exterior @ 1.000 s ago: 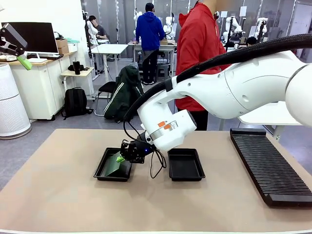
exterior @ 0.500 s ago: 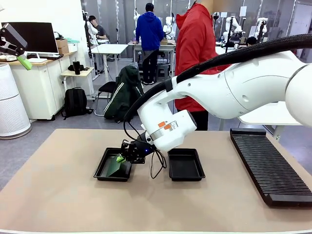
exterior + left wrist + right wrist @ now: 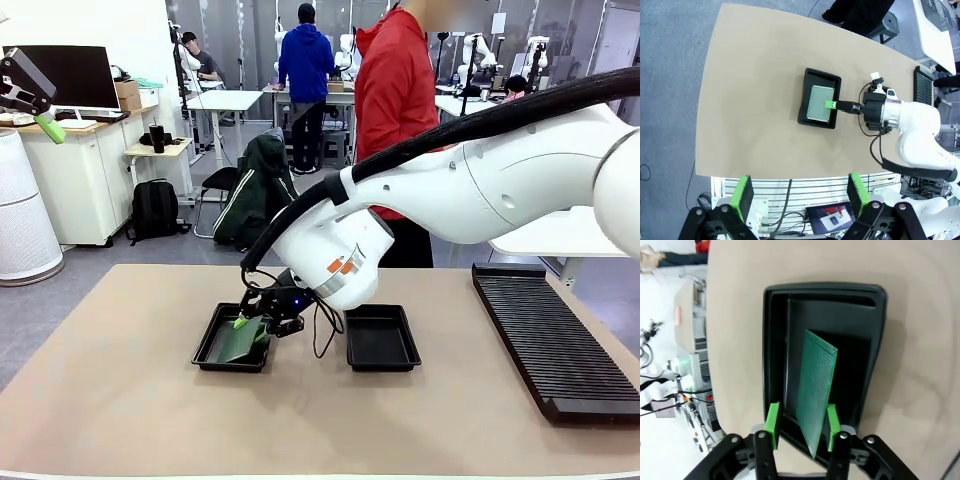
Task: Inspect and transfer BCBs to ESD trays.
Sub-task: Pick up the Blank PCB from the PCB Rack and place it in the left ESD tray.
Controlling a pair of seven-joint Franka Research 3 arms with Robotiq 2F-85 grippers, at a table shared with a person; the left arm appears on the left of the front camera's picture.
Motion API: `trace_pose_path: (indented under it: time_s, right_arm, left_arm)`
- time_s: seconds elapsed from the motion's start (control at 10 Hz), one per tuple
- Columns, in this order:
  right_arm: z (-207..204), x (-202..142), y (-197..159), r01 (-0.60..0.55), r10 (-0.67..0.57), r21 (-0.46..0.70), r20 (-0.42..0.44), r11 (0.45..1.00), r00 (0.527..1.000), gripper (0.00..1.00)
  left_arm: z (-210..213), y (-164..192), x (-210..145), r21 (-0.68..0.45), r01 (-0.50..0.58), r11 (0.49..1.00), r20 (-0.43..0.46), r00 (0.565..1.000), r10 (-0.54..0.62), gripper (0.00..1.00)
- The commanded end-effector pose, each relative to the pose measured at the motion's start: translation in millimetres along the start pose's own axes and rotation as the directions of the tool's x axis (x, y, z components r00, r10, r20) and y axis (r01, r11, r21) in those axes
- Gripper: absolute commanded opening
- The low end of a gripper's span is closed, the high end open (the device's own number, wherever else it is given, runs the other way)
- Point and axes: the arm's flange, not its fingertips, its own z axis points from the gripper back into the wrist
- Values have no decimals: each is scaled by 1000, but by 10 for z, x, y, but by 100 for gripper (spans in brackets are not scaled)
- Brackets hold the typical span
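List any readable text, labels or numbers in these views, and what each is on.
No text in any view can be read.
Orange labels on the right arm: too small to read.
PCB in the ESD tray: fine grid pattern, no legible print.
Small screen near the bottom of the left wrist view: blurred, unreadable.
White sheet on the far wall: too small to read.

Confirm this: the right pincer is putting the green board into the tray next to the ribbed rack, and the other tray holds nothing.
Wrong tray. The right pincer is putting the green board into the tray farther from the ribbed rack. The tray next to the rack is the one that holds nothing. The ribbed rack is at the table's right side. The front view shows it.
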Motion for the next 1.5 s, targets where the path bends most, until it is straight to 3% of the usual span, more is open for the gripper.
trace_pose_path:
  time_s: [0.0,0.1,0.2,0.3,0.5,0.7,1.4]
  right_arm:
    - [187,31,298,-9,11,-93,25,996,1000,64]
    - [267,40,402,-14,18,-158,23,987,1000,85]
    - [328,61,495,-25,27,-242,5,970,1000,82]
    - [383,83,569,-44,39,-290,-23,956,999,100]
    - [531,91,724,-43,29,-398,-41,916,999,100]
    - [630,77,811,-37,23,-436,-36,899,999,100]
    - [720,84,765,-50,34,-421,-47,906,998,100]
  left_arm:
    - [-17,10,-2,-3,-4,1000,-2,1000,4,100]
    - [-17,10,-2,-3,-4,1000,-2,1000,4,100]
    - [-17,10,-2,-3,-4,1000,-2,1000,4,100]
    - [-17,10,-2,-3,-4,1000,-2,1000,4,100]
    - [-17,10,-2,-3,-4,1000,-2,1000,4,100]
    - [-17,10,-2,-3,-4,1000,-2,1000,4,100]
    - [-17,10,-2,-3,-4,1000,-2,1000,4,100]
